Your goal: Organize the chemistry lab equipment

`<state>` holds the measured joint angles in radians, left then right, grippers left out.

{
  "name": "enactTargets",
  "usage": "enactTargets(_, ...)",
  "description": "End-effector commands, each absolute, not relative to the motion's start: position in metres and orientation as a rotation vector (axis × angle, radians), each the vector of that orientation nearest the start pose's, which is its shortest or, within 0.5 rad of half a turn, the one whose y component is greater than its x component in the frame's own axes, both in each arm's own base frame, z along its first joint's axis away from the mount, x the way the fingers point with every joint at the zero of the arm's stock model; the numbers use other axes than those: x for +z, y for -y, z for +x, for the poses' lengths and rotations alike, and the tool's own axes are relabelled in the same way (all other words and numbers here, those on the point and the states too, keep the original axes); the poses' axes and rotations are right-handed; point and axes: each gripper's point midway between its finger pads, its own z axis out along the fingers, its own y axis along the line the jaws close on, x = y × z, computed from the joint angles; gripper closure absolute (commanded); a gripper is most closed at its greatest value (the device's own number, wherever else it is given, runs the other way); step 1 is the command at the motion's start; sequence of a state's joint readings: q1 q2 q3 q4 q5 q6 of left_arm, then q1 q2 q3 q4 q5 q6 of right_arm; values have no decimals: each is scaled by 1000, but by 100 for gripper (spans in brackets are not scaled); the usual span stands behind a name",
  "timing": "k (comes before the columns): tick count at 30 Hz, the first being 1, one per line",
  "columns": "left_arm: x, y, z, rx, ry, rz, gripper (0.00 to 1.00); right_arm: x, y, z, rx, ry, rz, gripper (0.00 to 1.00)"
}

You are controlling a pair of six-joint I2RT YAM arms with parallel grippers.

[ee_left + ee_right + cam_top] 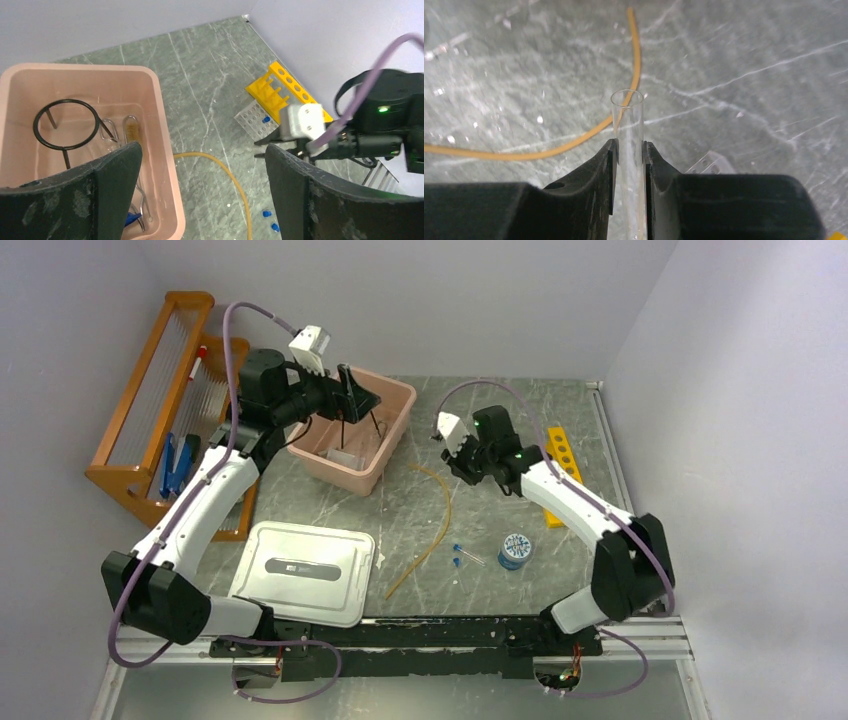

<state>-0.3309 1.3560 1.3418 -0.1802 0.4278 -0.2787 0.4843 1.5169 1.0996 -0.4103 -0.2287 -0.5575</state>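
A glass tube (627, 107) was gripped by the right end effector (629, 150), likely for the yellow rack (280, 82), while the left end effector (200, 155) was held open over the pink tub (167, 150).

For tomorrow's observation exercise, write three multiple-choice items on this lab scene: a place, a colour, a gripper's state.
1. Where is the black tripod ring? A in the pink tub; B on a shelf; C in a gripper.
2. What colour is the long rubber tube? A green; B tan; C red.
3. The right gripper is: A open, empty; B shut, empty; C shut on a glass tube.
Answers: A, the ring stands inside the tub; B, every view shows tan; C, it clamps the tube.
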Motion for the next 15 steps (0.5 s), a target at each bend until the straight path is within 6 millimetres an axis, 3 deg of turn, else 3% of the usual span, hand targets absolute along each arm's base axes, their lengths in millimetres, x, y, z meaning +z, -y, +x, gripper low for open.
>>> enactTargets(1, 358, 229, 366, -866, -1705, 390, 7, 180, -217, 364, 312, -1827, -1044, 91)
enactTargets(10, 336, 273, 343, -1035, -1644, 427, 13, 283, -235, 368, 633, -1614, -572, 92)
enactTargets(15, 317, 295, 326, -1134, -1605, 483, 14, 333, -244, 365, 784, -1527, -440, 91)
